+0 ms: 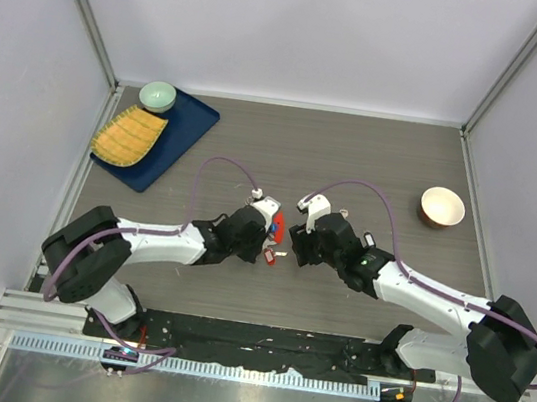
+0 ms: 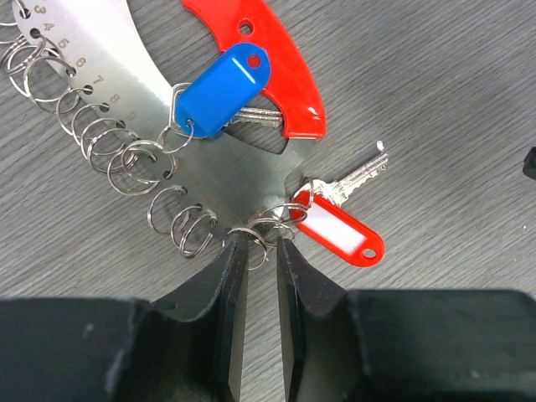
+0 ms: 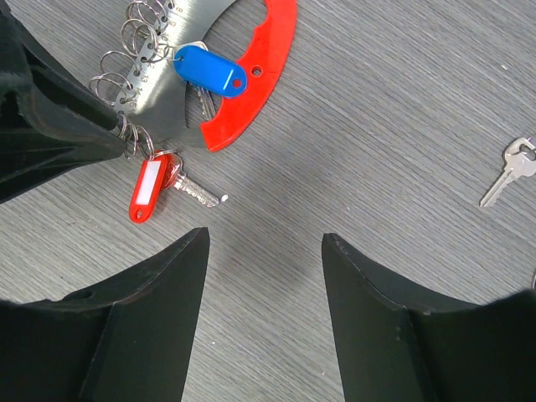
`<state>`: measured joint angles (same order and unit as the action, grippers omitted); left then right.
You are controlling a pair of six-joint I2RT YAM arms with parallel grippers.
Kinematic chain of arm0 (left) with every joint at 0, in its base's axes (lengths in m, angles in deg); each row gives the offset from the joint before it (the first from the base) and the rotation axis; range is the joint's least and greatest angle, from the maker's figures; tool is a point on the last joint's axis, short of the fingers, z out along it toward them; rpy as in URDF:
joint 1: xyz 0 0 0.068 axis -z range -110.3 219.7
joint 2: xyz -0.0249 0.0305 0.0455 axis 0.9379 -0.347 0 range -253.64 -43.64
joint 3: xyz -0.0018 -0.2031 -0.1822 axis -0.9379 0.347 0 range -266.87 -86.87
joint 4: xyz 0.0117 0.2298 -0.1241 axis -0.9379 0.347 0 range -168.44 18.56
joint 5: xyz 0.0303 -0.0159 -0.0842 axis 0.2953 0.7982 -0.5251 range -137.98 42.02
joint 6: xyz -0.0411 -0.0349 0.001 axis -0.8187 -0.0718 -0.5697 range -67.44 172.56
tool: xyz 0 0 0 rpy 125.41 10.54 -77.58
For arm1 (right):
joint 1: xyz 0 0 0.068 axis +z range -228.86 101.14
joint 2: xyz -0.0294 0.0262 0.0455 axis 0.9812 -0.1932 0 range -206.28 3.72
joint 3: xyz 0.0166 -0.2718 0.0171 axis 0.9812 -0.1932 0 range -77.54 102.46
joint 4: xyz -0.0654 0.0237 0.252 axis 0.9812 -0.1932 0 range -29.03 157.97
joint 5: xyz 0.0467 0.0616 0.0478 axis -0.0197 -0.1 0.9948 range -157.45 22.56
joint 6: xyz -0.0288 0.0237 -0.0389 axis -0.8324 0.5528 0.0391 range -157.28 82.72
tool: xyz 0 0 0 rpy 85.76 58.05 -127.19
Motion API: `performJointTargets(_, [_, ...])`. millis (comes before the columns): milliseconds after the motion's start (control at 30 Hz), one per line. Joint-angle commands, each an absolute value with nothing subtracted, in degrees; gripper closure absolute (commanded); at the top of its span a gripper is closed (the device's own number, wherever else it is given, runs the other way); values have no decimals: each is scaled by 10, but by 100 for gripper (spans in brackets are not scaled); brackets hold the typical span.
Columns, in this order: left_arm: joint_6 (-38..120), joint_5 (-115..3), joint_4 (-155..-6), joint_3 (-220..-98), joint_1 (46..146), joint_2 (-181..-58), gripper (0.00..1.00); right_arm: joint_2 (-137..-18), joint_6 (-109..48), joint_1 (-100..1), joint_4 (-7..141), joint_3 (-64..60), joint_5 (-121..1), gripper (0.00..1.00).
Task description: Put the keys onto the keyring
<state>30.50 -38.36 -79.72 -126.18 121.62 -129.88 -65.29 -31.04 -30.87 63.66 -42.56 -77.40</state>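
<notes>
The keyring (image 2: 209,172) lies mid-table; on its plate we read numerals 3 to 8 in the left wrist view. The left gripper (image 2: 261,247) stands narrow astride a ring, and we cannot tell if it grips. The right wrist view shows the silver key (image 3: 511,167) lying apart, and the right gripper (image 3: 265,243) wide, empty.

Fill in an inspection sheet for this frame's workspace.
Surface: grey wood-grain table, nothing spilled seen.
Job's things: keyring flat on table; red-tagged key on one of its rings; silver key loose, apart.
Clutter: blue tray with green bowl and yellow mat; orange bowl.
Grippers: left gripper jaws narrow around a ring at the keyring's edge, grip uncertain; right gripper open, empty.
Cables: purple cables arch over both arms, untangled.
Surroundings: pale walls; nothing else seen.
</notes>
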Motion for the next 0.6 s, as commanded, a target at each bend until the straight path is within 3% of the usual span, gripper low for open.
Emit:
performJointTargets(0, [323, -389, -762, -1292, 1223, -1310, 77, -651, -304, -310, 659, -414, -775, 37])
performJointTargets(367, [313, -369, -729, -1303, 1232, -1322, 77, -657, -304, -310, 660, -412, -769, 37])
performJointTargets(567, [299, -331, -731, -1309, 1257, -1302, 66, -652, -304, -310, 659, -414, -771, 37])
